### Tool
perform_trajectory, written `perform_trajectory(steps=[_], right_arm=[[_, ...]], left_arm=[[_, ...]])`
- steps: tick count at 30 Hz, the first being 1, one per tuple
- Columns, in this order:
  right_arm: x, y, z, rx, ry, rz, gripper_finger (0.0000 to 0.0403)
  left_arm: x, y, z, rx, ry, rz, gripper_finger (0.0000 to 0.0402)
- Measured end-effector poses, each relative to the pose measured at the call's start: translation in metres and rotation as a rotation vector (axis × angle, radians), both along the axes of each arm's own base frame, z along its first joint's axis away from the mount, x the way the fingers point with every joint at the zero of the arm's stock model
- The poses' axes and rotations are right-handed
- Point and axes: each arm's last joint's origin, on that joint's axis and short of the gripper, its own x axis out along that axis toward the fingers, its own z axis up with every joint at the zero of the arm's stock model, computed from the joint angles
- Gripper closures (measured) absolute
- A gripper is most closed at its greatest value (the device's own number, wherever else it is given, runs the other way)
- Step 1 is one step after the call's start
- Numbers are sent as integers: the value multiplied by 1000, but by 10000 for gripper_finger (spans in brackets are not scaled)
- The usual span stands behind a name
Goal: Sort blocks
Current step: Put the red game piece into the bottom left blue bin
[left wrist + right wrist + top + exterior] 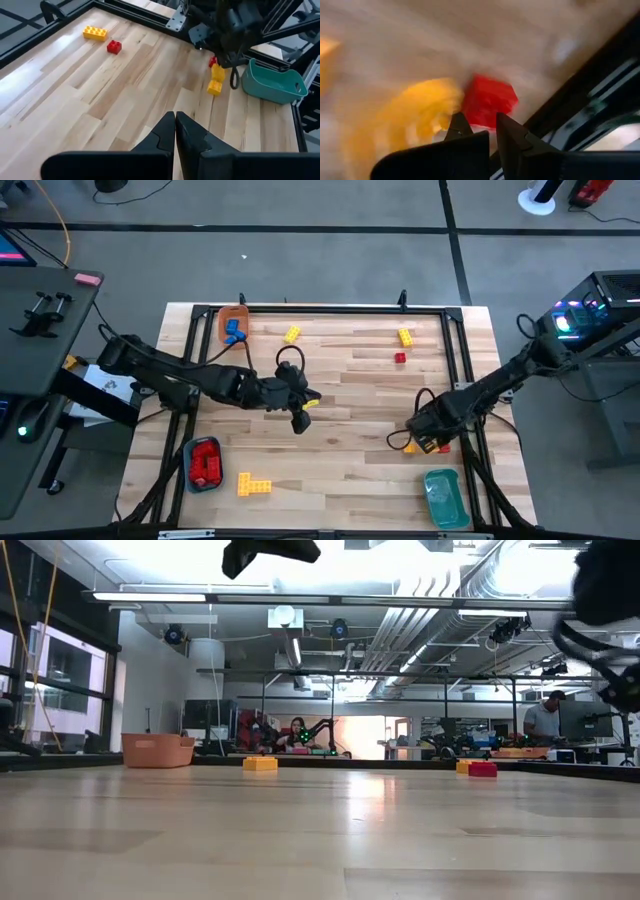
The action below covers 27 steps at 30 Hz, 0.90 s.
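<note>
My left gripper (pixel 300 418) hangs shut above the table's middle; in its wrist view the fingers (pixel 175 122) hold nothing. My right gripper (pixel 424 435) is low near the table's right edge, over a yellow block (pixel 216 80) and a red block (pixel 487 102) lying together on the wood. Its fingers (pixel 479 127) stand a little apart just in front of the red block. Loose on the table are two yellow blocks (pixel 291 334) (pixel 404 336), a red one (pixel 399 358) and a joined yellow row (pixel 253 485). My right gripper comes slanting down at the red block's near edge (pixel 482 117). Its fingertips (pixel 458 124) stand right at that edge with the block ahead of the gap. The blur keeps me from telling whether they touch it.
An orange tray (pixel 233 323) with a blue block sits at the far left corner. A tray of red blocks (pixel 204 463) is near left, and a teal tray (pixel 443 495) is near right, close to the right gripper. A black frame rail (pixel 320 311) rings the table.
</note>
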Motion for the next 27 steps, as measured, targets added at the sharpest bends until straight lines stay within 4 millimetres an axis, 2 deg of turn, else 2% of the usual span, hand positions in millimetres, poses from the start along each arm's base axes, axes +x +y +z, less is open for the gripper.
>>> perform_trajectory(steps=[3,7,18,22,27], right_arm=[[-1,1,-6,-66,32,11,403],[3,2,-7,-82,-13,26,403],[26,-4,2,-295,-265,127,403],[44,-17,3,-365,-407,88,403],[77,-35,8,-363,-674,59,403]], left_arm=[[0,0,-1,2,7,0,401],[-1,0,-1,6,13,-2,401],[-1,2,-3,35,39,-13,401],[-1,2,-3,44,41,-18,401],[-3,0,-4,47,54,-25,401]])
